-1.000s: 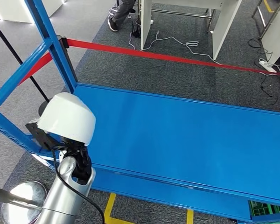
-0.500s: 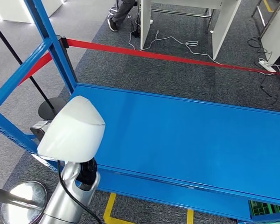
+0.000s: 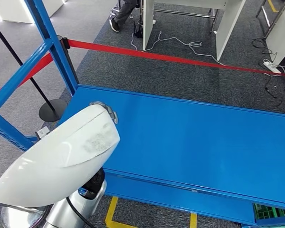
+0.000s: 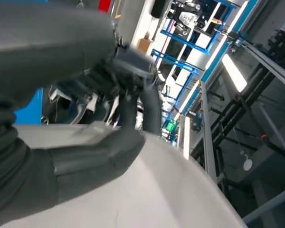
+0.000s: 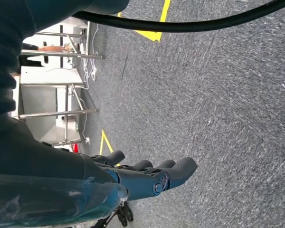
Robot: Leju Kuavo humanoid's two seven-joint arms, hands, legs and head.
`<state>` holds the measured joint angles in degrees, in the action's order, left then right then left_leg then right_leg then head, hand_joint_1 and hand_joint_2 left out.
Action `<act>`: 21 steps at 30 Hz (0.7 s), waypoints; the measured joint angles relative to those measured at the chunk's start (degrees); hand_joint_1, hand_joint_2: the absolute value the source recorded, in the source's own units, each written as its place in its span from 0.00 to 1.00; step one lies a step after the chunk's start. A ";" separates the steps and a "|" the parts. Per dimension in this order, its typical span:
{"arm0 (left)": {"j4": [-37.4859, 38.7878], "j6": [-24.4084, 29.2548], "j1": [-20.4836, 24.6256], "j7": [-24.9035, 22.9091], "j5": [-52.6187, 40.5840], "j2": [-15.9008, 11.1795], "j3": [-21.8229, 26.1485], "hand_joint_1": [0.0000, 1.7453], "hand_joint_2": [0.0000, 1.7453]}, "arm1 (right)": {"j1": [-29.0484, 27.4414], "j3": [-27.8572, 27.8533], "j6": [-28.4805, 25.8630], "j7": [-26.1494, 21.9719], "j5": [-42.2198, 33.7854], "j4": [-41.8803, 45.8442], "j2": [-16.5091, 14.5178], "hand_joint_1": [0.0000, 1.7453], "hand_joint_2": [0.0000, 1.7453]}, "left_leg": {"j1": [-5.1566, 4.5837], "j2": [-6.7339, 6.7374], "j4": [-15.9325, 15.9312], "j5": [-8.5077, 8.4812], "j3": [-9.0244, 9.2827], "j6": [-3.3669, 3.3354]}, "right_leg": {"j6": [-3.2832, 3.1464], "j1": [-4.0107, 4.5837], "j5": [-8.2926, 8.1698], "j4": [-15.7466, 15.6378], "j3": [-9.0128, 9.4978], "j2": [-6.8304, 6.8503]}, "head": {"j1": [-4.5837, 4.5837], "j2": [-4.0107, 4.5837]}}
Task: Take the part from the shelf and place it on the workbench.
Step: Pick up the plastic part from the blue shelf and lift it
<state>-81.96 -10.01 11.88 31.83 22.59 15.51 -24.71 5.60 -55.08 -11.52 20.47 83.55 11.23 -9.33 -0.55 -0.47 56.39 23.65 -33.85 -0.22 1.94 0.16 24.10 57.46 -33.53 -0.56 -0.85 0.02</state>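
So the left hand (image 4: 80,161) is gripping the part (image 3: 58,154) — a big white curved shell, kind of dome-like with a scuffed patch on top. In the left wrist view the thick grey thumb (image 4: 98,152) is lying flat across the pale surface with the darker fingers (image 4: 134,90) curling over the far side, so it's properly clamped on it. From the head view the part is hanging over the shelf's (image 3: 191,142) front left corner, up off the blue deck rather than sitting on it, and it's covering most of the silver arm (image 3: 74,211) underneath. A little bit of grey fingertip (image 3: 107,110) is poking out past the part's far edge, over the blue deck. The right hand (image 5: 148,178) is hanging down over grey carpet (image 5: 223,118) — fingers stretched out fairly straight and side by side, holding nothing. Behind the shelf a red strap (image 3: 169,58) is running across the floor, coming from a black post just behind the blue upright (image 3: 55,47), and a black stand base (image 3: 52,110) is sitting on the carpet just off the shelf's left end. Further back there are white desk legs (image 3: 227,26), loose cables (image 3: 185,43), and a seated person's legs (image 3: 124,13).
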 joint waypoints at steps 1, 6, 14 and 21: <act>0.00 -0.05 -0.09 0.02 0.08 -0.06 -0.15 0.89 1.00 | 0.00 0.00 0.01 0.00 0.01 0.00 0.00 0.00 1.00 | 0.00 0.00 0.00 0.00 0.00 0.00 | 0.00 0.00 0.00 0.00 0.00 0.01 | -0.01 0.00; -0.01 -2.30 -0.39 0.58 0.00 -0.19 -0.46 0.89 1.00 | 0.02 0.00 0.01 -0.02 0.02 0.00 0.01 0.00 1.00 | 0.00 0.00 0.00 0.00 0.00 0.00 | 0.00 0.00 0.00 0.00 0.00 0.01 | 0.00 0.00; -2.74 -10.27 -2.12 7.67 -6.81 -0.67 -1.94 0.89 1.00 | 0.05 0.00 0.37 -0.16 0.55 0.00 0.04 0.00 1.00 | 0.01 0.00 0.00 0.01 -0.01 -0.01 | 0.00 0.00 0.02 0.00 -0.01 0.02 | 0.00 0.00; -6.61 -12.41 -4.29 8.15 -12.79 -1.43 -4.08 0.89 1.00 | 0.07 0.00 0.35 -1.20 0.96 0.00 0.14 0.00 1.00 | 0.00 0.00 0.00 0.03 -0.01 -0.04 | 0.00 0.00 0.03 0.00 -0.01 0.01 | -0.01 0.00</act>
<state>-88.57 -22.42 7.59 39.98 9.80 14.08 -28.80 5.66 -55.08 -11.17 19.27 84.50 11.23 -9.19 -0.55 -0.47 56.39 23.68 -33.87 -0.26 1.94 0.16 24.13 57.46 -33.54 -0.55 -0.85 0.02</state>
